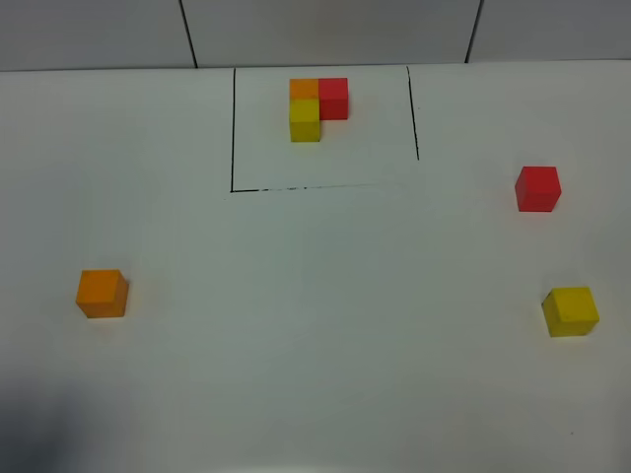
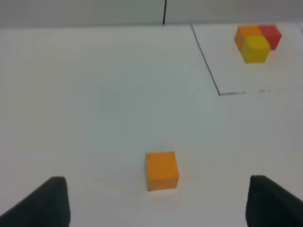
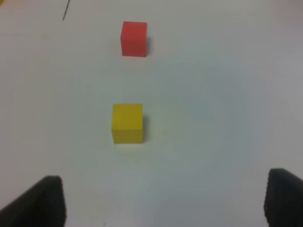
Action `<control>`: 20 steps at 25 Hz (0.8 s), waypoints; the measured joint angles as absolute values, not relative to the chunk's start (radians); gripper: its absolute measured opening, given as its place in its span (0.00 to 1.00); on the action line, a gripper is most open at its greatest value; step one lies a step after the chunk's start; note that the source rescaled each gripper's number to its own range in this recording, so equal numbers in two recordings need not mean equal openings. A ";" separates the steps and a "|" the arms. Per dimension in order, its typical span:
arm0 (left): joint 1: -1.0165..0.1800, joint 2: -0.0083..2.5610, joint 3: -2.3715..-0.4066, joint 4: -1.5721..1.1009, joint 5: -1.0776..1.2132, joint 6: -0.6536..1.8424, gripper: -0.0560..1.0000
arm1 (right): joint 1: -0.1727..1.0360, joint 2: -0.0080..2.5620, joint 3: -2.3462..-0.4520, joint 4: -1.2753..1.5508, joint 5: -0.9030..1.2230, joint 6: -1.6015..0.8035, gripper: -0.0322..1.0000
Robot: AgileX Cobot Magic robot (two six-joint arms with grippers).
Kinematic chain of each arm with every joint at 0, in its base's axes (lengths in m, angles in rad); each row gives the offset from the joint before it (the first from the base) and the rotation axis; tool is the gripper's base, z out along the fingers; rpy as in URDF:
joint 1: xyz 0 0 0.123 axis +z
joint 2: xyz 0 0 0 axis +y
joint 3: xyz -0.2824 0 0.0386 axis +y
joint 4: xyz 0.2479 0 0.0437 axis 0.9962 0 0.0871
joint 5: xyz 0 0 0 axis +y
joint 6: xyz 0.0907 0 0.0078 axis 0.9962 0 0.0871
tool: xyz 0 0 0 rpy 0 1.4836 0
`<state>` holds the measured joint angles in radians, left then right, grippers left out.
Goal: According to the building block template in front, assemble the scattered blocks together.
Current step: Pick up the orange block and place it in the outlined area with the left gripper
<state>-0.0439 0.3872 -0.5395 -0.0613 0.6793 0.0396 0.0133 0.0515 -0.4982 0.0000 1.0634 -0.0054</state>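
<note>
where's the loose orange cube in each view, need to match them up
Exterior high: the loose orange cube sits far left, below mid-height.
Left wrist: the loose orange cube lies close to the camera, alone.
Right wrist: not in it.
Shared landmark: the framed three-cube cluster, seen beyond the cube in the exterior high and left wrist views.

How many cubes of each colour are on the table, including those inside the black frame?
Orange: 2, loose orange cube, framed orange cube
Red: 2, loose red cube, framed red cube
Yellow: 2, loose yellow cube, framed yellow cube
Total: 6 cubes
</note>
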 joint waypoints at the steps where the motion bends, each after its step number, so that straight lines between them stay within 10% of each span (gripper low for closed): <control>1: -0.044 0.465 -0.550 -0.060 0.668 0.040 0.72 | 0.013 0.051 -0.498 0.000 1.063 -0.005 0.73; 20: -0.058 1.562 -0.934 -0.059 0.696 0.040 0.72 | 0.013 0.051 -0.498 0.000 1.063 -0.005 0.73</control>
<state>-0.0580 1.5624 -0.9342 -0.0593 0.6964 0.0396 0.0133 0.0515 -0.4982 0.0000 1.0634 -0.0054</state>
